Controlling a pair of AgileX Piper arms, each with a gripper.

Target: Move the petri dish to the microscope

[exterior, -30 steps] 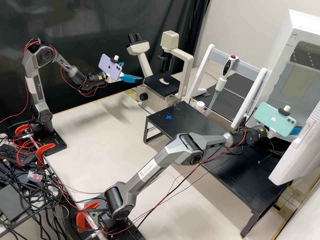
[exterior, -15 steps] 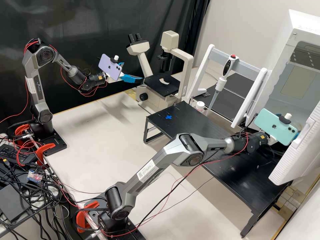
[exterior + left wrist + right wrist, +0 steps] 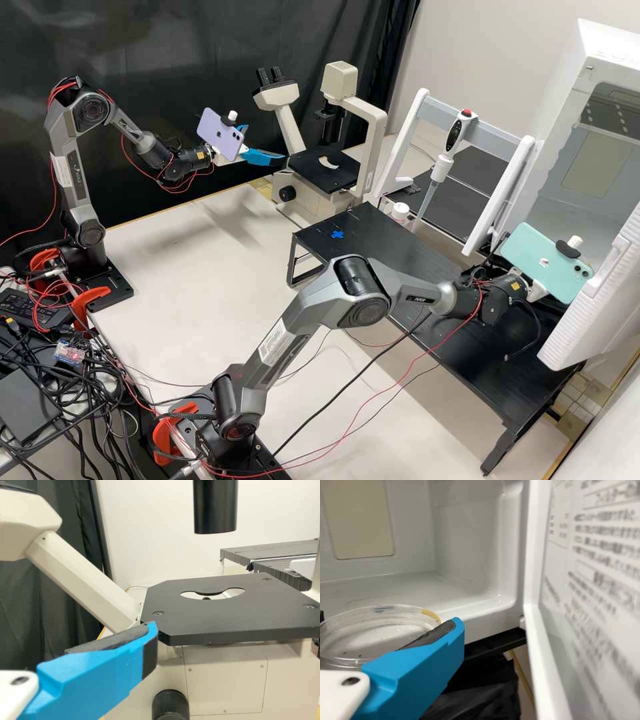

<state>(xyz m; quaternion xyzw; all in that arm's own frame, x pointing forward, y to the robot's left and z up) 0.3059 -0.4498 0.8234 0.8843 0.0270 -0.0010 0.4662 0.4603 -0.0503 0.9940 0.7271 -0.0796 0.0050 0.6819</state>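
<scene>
One clear dish (image 3: 375, 636) is clamped in the right gripper (image 3: 535, 290) at the mouth of an open white box (image 3: 470, 545). The left gripper (image 3: 266, 143), its two blue fingers (image 3: 263, 157) standing apart, is near the stage (image 3: 313, 173) of the microscope (image 3: 377, 127).

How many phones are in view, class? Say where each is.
2. A purple phone is mounted on the left arm, near the microscope; a mint-green phone is on the right arm.

High view looks down over the table (image 3: 193, 260); left wrist view closely faces the microscope (image 3: 225, 612), right one white chamber (image 3: 465, 540) (both are shared with high view).
</scene>
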